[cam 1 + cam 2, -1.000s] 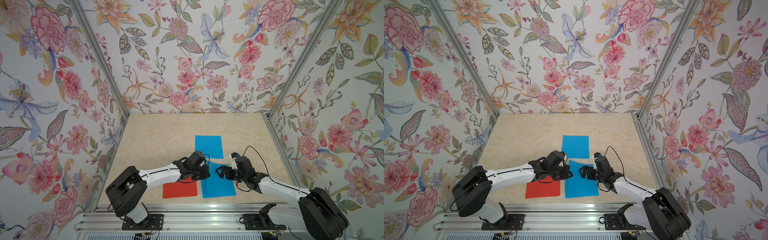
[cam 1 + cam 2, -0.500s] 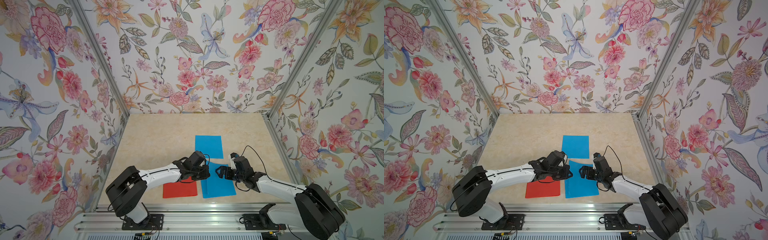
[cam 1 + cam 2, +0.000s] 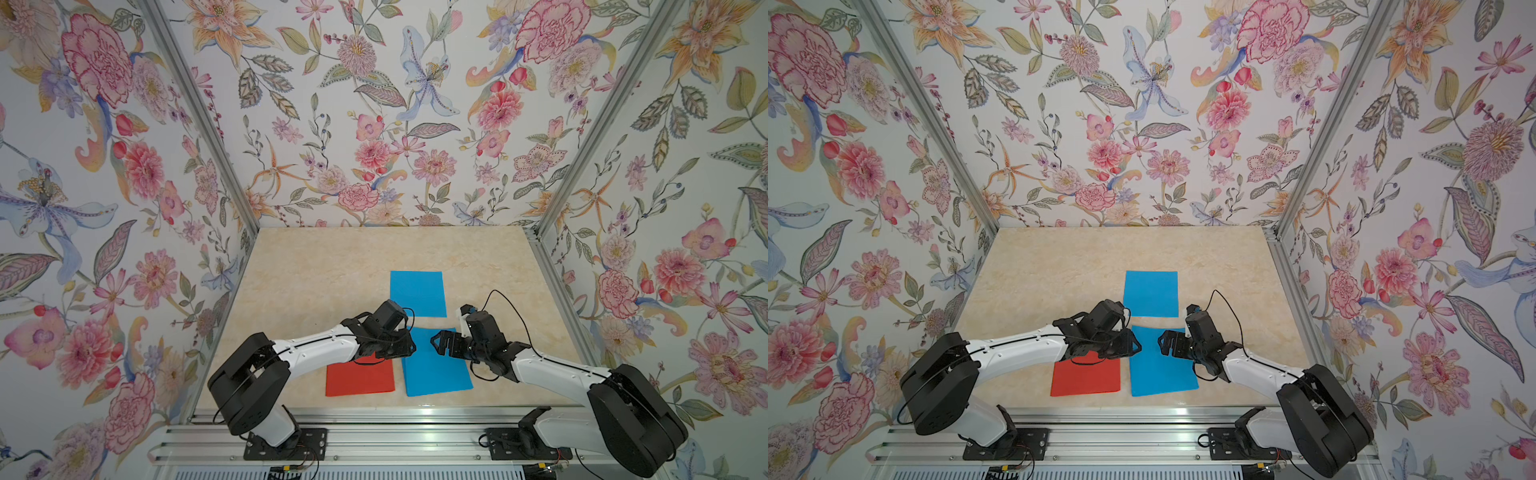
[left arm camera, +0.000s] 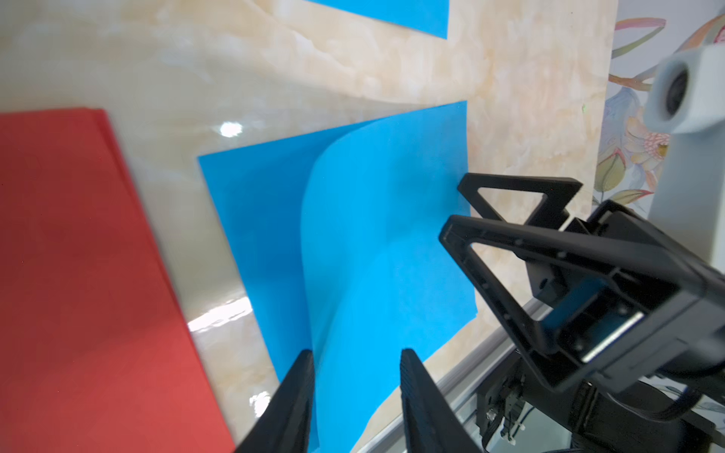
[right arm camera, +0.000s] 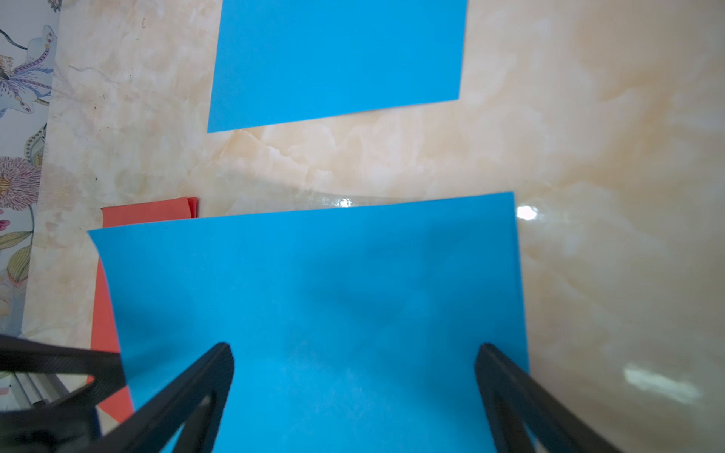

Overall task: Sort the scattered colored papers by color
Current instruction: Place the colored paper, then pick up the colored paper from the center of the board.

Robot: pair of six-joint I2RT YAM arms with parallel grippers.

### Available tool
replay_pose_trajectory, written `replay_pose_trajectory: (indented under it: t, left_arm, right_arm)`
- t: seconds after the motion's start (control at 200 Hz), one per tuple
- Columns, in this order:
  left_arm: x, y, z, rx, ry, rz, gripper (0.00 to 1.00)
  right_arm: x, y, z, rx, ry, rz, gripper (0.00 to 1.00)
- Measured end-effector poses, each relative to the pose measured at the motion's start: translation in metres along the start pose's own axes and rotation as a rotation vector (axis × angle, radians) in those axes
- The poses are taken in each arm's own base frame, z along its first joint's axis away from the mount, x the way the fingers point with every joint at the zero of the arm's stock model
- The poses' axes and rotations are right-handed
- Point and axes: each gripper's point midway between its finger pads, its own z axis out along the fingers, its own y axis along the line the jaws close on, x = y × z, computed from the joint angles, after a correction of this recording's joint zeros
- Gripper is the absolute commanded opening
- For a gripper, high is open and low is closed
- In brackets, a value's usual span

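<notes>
Of the colored papers, a red stack (image 3: 359, 380) (image 3: 1086, 378) lies at the table's near left. A blue sheet (image 3: 436, 370) (image 3: 1163, 374) lies right of it, and another blue sheet (image 3: 417, 293) lies farther back. In the left wrist view the near blue top sheet (image 4: 384, 255) curls up off a blue sheet (image 4: 255, 219) beneath it. Its raised edge stands between the parted fingers of my left gripper (image 4: 357, 364) (image 3: 409, 347), which is open. My right gripper (image 5: 355, 349) (image 3: 435, 340) hovers wide open over the same blue sheet (image 5: 314, 294), facing the left one.
The marble tabletop (image 3: 332, 266) is enclosed by floral walls on three sides. An aluminium rail (image 3: 374, 415) runs along the front edge, close to the near papers. The red stack (image 4: 78, 274) shows slightly offset edges.
My left gripper's fingers have come apart and no longer pinch the blue sheet's edge. Both arms stay almost where they were over the near blue sheet.
</notes>
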Motion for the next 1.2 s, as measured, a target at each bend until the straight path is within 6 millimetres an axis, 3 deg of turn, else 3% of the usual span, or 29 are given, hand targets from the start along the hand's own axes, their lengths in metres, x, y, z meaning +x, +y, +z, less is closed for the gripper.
replay_pose_trajectory:
  t: [0.145,0.25,0.545,0.685,0.855,1.0,1.2]
  left_arm:
    - [-0.028,0.029,-0.032,-0.086,-0.093,-0.006,0.45]
    - [-0.042,0.038,-0.05,-0.104,-0.145,-0.008,0.46]
    - [-0.051,0.047,-0.049,-0.162,-0.143,0.026,0.47]
    - [-0.075,0.039,-0.041,-0.17,-0.149,0.056,0.48]
    - [-0.134,0.04,-0.028,-0.184,-0.184,0.07,0.48]
    - [-0.193,0.046,-0.009,-0.16,-0.217,0.057,0.49]
    - [-0.229,0.055,0.029,-0.137,-0.193,0.048,0.45]
  right_arm:
    - [0.0,-0.002,-0.001,0.016,0.0,0.001,1.0]
    - [0.001,-0.004,-0.002,0.027,0.002,0.003,1.0]
    - [-0.002,-0.003,-0.007,0.044,0.009,0.004,1.0]
    - [-0.033,0.016,-0.016,0.026,-0.053,-0.036,1.0]
    - [-0.106,0.051,-0.012,-0.014,-0.134,-0.097,1.0]
    - [-0.148,0.055,0.019,-0.018,-0.126,-0.112,1.0]
    - [-0.162,0.043,0.069,-0.019,-0.05,-0.1,1.0]
